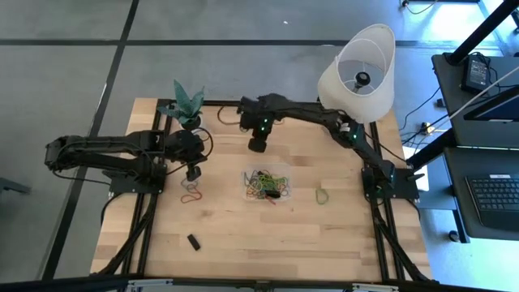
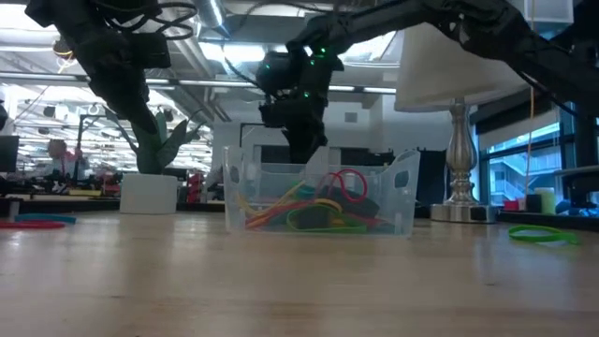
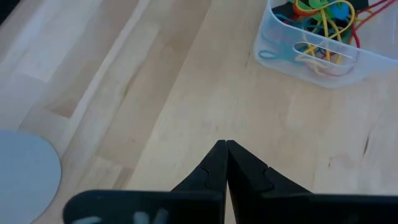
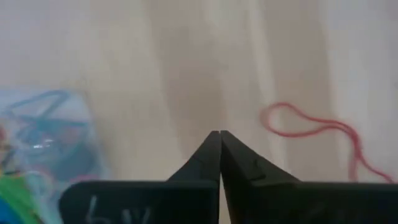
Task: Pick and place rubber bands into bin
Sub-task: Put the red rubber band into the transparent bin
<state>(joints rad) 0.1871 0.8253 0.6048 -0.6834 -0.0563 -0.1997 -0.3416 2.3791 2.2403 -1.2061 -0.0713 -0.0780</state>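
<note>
Red rubber bands [image 1: 190,193] lie flat on the wooden surface [image 1: 243,243] beneath the left gripper [image 1: 193,173], whose jaws are closed and empty. Right gripper [image 1: 258,145], jaws closed too, hovers behind the bin [image 1: 266,185]. Thin loops could slip the pinch.

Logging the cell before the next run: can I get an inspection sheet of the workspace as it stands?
Surface: wooden table, no spills seen.
Job's things: clear bin mid-table, holding many rubber bands; red band loose on its left, green band loose on its right.
Clutter: small black object lying alone.
Grippers: left gripper shut, next to the red band; right gripper shut, just off the bin toward the plant; both empty.
Cables: black cables looped on the left arm.
Surroundings: lamp, potted plant, desk with keyboard.
</note>
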